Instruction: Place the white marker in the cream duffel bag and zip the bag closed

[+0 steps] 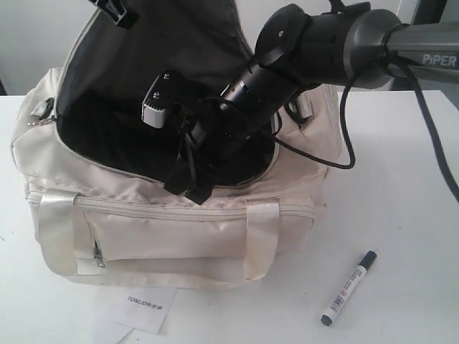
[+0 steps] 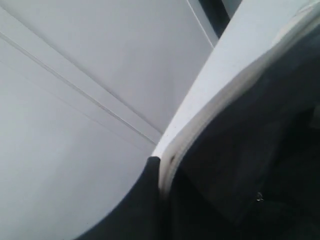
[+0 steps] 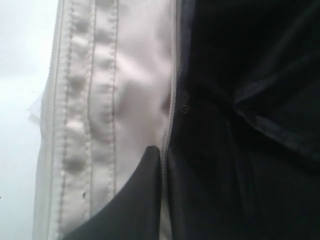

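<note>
- tabletop (image 1: 401, 179): white, carries every item listed.
- cream duffel bag (image 1: 179, 215): left and centre of the exterior view, standing upright. The top zipper is open and the dark lining is exposed. The lid flap (image 1: 165, 36) is raised at the rear, and the front pocket (image 1: 165, 249) is zipped.
- left gripper (image 2: 159, 172): one dark finger (image 2: 142, 205) lies beside the flap's cream edge. The jaws are shut.
- paper tag (image 1: 143, 308): printed TONLION, flat on the tabletop just in front of the bag.
- right gripper (image 1: 190, 188): reaches in from the upper right. The jaws are clenched on the bag's front rim, one finger outside the cream band.
- white marker (image 1: 349, 287): lies on the tabletop at front right, outside the bag and apart from it, touched by neither gripper.
</note>
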Robot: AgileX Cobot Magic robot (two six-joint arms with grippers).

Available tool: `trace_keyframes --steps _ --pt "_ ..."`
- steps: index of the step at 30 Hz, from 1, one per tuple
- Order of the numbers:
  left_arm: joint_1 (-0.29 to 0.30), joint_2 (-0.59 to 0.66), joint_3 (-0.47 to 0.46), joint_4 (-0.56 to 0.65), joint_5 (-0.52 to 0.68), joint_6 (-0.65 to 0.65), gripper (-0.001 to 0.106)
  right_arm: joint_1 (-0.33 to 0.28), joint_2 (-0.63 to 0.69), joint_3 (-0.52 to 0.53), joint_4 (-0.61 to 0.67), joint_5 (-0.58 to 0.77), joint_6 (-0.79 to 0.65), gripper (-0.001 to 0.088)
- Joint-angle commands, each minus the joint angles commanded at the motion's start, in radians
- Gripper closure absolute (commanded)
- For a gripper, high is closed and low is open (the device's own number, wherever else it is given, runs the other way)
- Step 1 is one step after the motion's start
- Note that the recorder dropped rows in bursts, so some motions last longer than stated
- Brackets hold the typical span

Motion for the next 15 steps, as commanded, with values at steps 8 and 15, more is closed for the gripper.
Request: trace_keyframes --steps 8,15 --pt "0.0 0.046 0.0 0.0 -0.238 0.079 0.105 0.0 0.0 0.002 -0.023 0.024 0.0 0.0868" --pt "0.0 0.057 0.0 0.0 -0.186 0.077 0.105 0.0 0.0 0.002 -0.036 0.045 0.0 0.0868"
